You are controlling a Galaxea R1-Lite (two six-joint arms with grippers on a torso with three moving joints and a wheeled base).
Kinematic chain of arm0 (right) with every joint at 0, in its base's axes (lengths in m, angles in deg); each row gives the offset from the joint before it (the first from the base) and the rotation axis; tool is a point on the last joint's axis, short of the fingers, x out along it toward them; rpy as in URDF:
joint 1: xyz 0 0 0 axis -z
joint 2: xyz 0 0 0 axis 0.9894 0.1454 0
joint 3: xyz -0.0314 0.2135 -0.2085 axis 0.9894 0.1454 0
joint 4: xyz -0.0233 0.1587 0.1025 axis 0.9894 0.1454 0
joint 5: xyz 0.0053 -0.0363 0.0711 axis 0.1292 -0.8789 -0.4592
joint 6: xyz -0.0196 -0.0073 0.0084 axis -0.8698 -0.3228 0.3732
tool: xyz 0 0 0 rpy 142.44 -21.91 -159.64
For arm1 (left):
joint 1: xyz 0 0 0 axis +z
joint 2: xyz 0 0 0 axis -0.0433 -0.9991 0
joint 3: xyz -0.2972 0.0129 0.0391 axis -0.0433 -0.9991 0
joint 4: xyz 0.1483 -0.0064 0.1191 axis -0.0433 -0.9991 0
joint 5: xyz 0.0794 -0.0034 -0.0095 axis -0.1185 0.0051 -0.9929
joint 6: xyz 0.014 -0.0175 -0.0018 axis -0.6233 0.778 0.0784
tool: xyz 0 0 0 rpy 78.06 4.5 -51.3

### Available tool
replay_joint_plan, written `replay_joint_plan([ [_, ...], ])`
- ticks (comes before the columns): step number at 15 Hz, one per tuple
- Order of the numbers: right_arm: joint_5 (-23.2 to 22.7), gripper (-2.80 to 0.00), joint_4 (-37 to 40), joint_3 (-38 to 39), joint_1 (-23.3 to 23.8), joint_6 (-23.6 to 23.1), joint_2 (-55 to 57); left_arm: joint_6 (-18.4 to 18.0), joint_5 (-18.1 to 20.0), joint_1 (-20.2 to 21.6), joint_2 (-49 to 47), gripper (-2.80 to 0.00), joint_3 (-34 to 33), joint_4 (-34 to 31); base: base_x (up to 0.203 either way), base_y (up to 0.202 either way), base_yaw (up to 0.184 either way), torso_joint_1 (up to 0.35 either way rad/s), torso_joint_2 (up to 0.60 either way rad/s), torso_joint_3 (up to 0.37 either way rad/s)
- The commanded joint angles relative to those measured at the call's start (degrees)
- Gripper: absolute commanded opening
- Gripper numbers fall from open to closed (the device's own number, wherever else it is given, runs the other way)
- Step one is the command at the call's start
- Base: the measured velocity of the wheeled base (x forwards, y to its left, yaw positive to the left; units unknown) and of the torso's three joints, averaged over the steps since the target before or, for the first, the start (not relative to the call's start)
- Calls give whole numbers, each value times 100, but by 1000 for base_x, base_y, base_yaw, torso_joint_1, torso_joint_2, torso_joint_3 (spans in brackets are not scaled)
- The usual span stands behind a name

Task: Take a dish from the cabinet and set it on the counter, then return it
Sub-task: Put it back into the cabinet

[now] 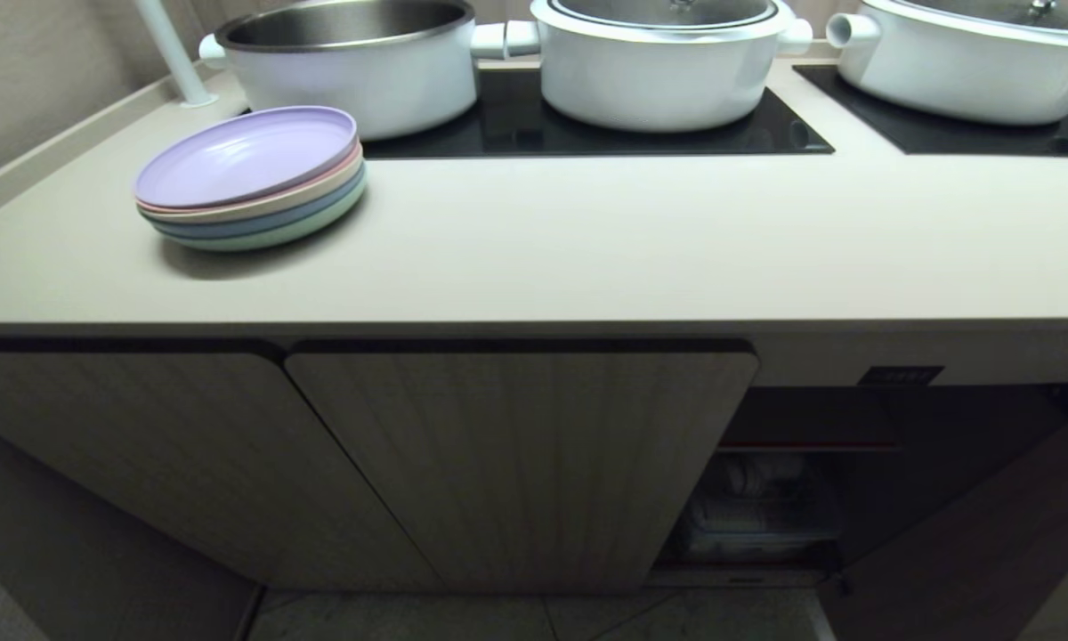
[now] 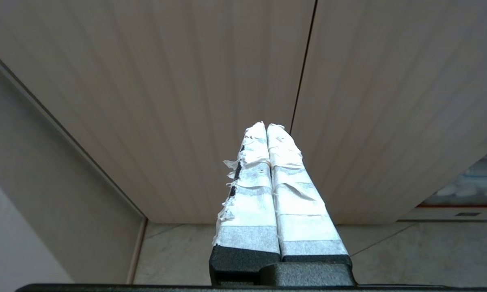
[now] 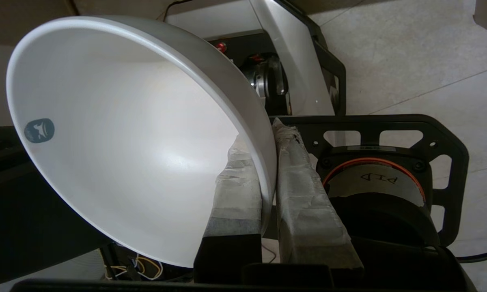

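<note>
My right gripper (image 3: 263, 140) is shut on the rim of the dish (image 3: 126, 142), a deep white bowl held tilted, with one taped finger inside and one outside. In the right wrist view it hangs over my own base and the tiled floor. The head view does not show the dish or either arm. The cabinet (image 1: 516, 463) under the cream counter (image 1: 587, 240) has its right-hand compartment (image 1: 801, 418) standing open and dark. My left gripper (image 2: 266, 126) is shut and empty, parked low and facing the closed ribbed cabinet doors (image 2: 186, 101).
Stacked pastel plates (image 1: 251, 178) lie on the counter's left. Three white pots (image 1: 356, 58) (image 1: 663, 58) (image 1: 970, 58) stand on the black cooktop panels (image 1: 587, 133) at the back. White dishes (image 1: 756, 507) sit stacked in the open compartment. My black base frame (image 3: 446, 162) is below the held bowl.
</note>
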Motion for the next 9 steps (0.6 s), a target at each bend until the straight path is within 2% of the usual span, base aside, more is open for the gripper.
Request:
replay_joint_plan([
  [1,-12,-280,26,-10,-1,1,40,5,0,0,2,-280,0,2,0,0,0,-222,501,286],
  [9,-12,-280,21,-22,-1,-12,53,5,0,0,2,-280,0,2,0,0,0,-210,498,286],
])
